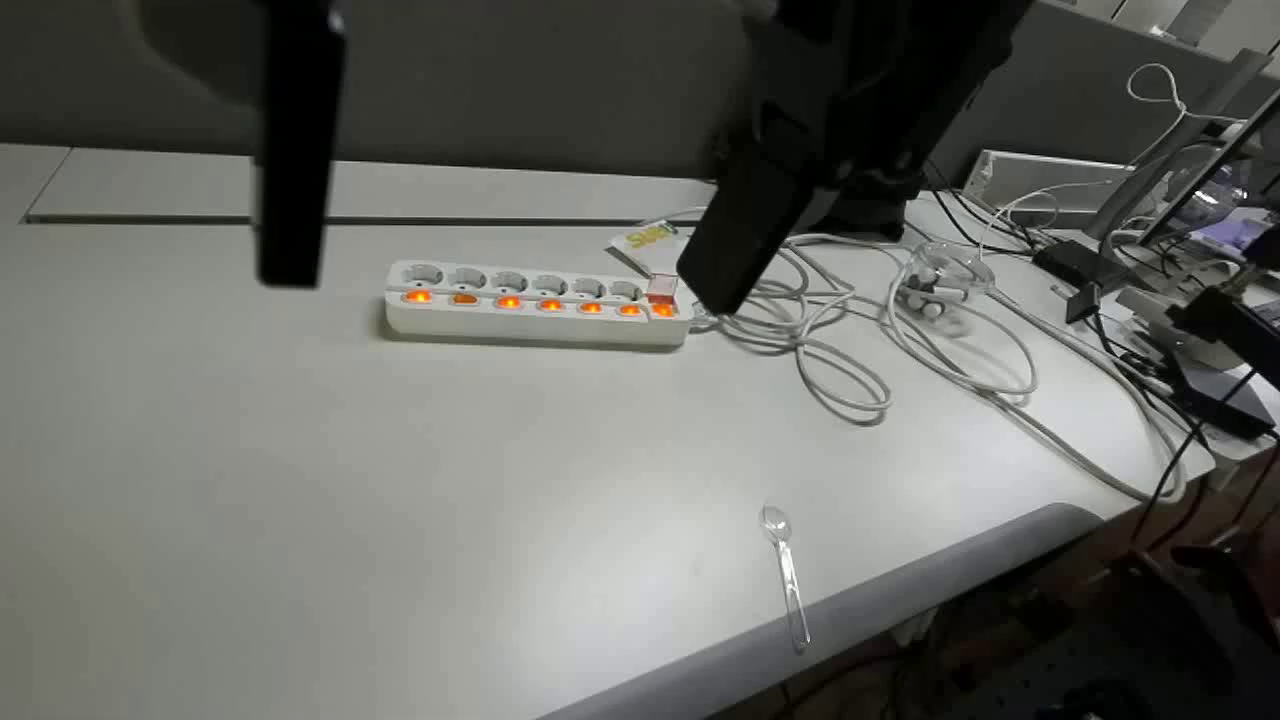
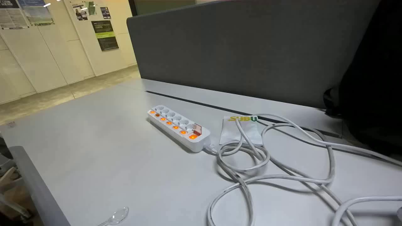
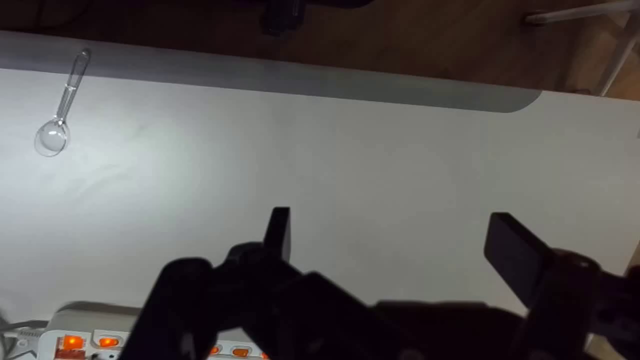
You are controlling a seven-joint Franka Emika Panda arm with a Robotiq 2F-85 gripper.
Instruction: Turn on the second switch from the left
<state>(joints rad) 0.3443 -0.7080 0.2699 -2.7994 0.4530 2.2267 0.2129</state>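
Observation:
A white power strip [image 1: 530, 328] with a row of orange switches lies on the table in both exterior views [image 2: 171, 134]. The second switch from the left [image 1: 465, 299] is a duller orange than the others, which glow; it looks dull too in an exterior view [image 2: 157, 115]. In the wrist view the strip [image 3: 100, 322] is at the bottom, partly hidden by the gripper, and the dull switch [image 3: 240, 352] shows beside a finger. My gripper [image 1: 505, 290] is open and empty, its fingers wide apart and close to that camera. In the wrist view the gripper [image 3: 389, 220] is over bare table.
Coiled white cables [image 1: 840, 330] lie off the strip's right end, with a white packet [image 2: 240, 133] beside them. A transparent spoon [image 1: 785, 570] lies by the grey table edge [image 1: 900, 575]. A grey partition [image 2: 251, 53] stands behind. A transparent plastic bag [image 1: 940, 275] is among the cables.

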